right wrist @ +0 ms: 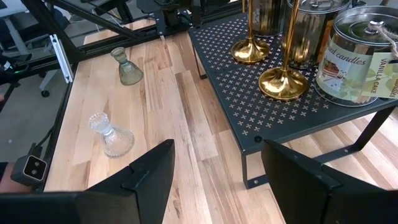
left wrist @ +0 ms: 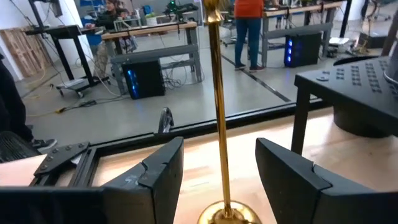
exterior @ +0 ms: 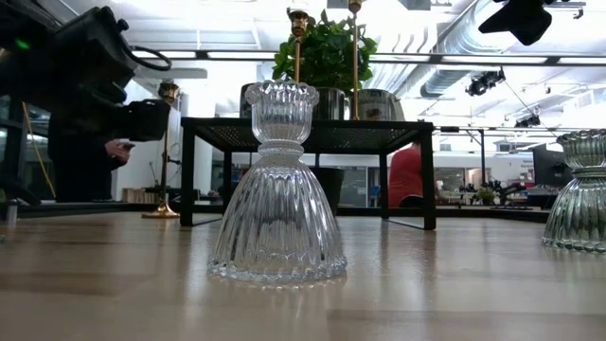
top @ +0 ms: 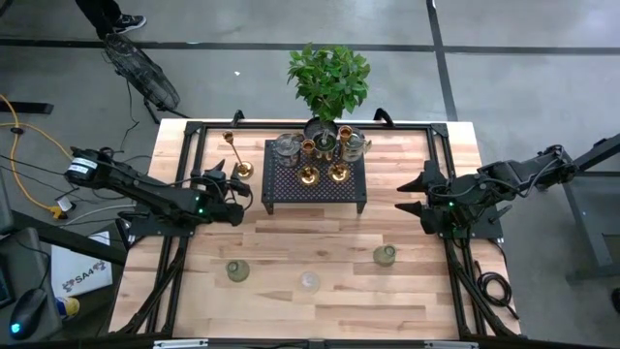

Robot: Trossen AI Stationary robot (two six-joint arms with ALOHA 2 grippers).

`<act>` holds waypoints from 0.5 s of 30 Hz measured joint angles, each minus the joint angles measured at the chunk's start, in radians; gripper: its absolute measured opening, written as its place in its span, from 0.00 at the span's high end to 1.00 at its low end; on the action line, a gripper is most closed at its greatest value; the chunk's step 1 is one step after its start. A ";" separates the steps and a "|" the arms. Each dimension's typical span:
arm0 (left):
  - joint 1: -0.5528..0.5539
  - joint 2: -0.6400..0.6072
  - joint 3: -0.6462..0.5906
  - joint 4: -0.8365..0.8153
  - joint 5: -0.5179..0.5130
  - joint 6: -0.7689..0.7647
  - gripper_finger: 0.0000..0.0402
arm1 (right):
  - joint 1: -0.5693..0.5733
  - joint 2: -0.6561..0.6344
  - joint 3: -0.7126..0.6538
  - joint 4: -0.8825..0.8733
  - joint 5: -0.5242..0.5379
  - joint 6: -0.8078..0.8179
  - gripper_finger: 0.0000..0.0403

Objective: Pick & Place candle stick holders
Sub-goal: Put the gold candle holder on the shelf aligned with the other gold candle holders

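Note:
A slim brass candle stick holder [top: 238,157] stands on its round base on the table, left of the black perforated stand [top: 358,199]. My left gripper [top: 244,184] is open. In the left wrist view its fingers [left wrist: 158,177] stand on either side of the brass stem [left wrist: 217,112] without touching it. My right gripper [top: 402,197] is open and empty, right of the stand. Two brass holders [top: 308,174] [top: 338,173] stand on the stand. Two greenish holders [top: 237,271] [top: 385,255] and a clear glass one [top: 309,282] stand upright on the near half of the table.
A leafy potted plant [top: 329,82] stands behind the stand. Shiny candle tins [right wrist: 360,62] sit on the stand's far part beside the brass holders. Bare wood lies between the stand and the near holders. People show in the room beyond the table.

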 joint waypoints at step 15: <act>0.018 0.000 0.001 0.274 0.100 0.329 0.52 | 0.000 0.000 0.000 0.000 0.000 0.000 0.42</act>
